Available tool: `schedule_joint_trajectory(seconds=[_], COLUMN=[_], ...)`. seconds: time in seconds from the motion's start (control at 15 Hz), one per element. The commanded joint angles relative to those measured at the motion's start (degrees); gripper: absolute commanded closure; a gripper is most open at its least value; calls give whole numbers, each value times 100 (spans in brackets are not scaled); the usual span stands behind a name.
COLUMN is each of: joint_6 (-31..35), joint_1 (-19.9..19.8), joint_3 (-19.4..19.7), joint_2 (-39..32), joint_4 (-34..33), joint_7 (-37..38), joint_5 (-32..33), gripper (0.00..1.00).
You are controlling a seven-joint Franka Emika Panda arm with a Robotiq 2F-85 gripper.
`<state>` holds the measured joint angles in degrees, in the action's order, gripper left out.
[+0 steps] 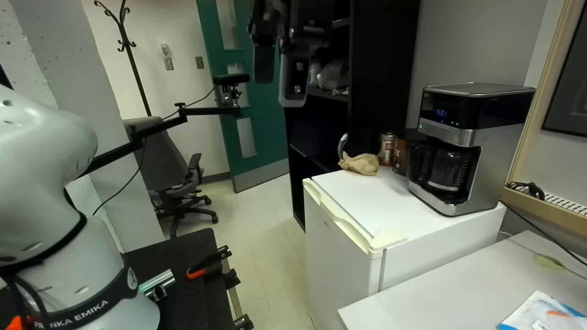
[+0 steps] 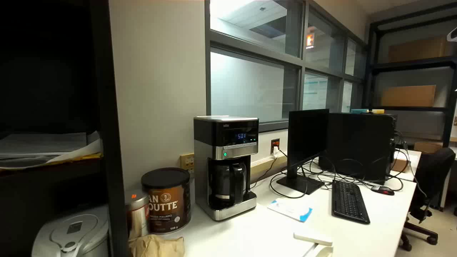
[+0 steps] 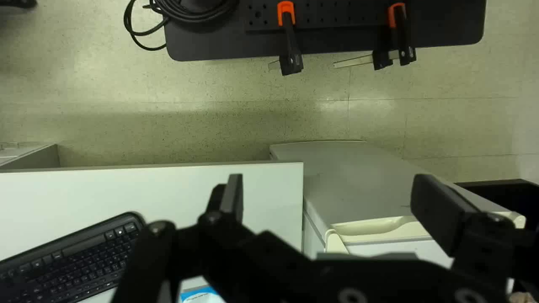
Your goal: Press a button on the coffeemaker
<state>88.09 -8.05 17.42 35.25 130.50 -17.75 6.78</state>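
in an exterior view, the robot's hand [image 1: 278,89] hangs near the top with its two fingers [image 1: 292,87] pointing down, well apart from the coffee machine [image 1: 495,151]. the machine stands upright on the white fridge [image 1: 385,204], at the end away from its door [image 1: 339,266], with the dark glass jug [image 1: 451,169] in place. a crumpled brown bag [image 1: 360,163] and a red and silver can [image 1: 387,149] sit on the fridge too. the white arm [image 1: 41,137] fills the left side, over a black table [image 1: 183,298]. in an exterior view, the machine's clock [image 2: 241,136] shows 5:01 in blue and a small green light [image 2: 225,154] is lit lower down, with a brown tub [image 2: 166,207] just beside the machine. the desk [image 2: 382,232] bears a black monitor [image 2: 309,135], a keyboard [image 2: 350,201], a mouse [image 2: 382,190] and a flat packet [image 2: 291,210]. in the wrist view, the fingers are spread wide apart, with the end of the desk and part of the fridge showing between them. at the top, two clamps [image 3: 290,42] with orange ends sit at the black table's edge, and pale floor [image 3: 210,118] lies between that table and the desk.
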Motion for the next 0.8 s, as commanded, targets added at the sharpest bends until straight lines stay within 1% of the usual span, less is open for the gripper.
schedule_joint_trajectory(seconds=[0.0, 0.47, 0.6, 0.73], joint_6=[-9, 47, 348, 842], joint_1=[-41, -12, 54, 146], joint_3=[-29, -62, -150, -283], joint_2=[-15, -89, -168, -322], joint_4=[-15, -24, 41, 115], joint_7=[-21, -27, -70, -126], joint_5=[-18, 19, 119, 270], gripper=[0, 0, 0, 0])
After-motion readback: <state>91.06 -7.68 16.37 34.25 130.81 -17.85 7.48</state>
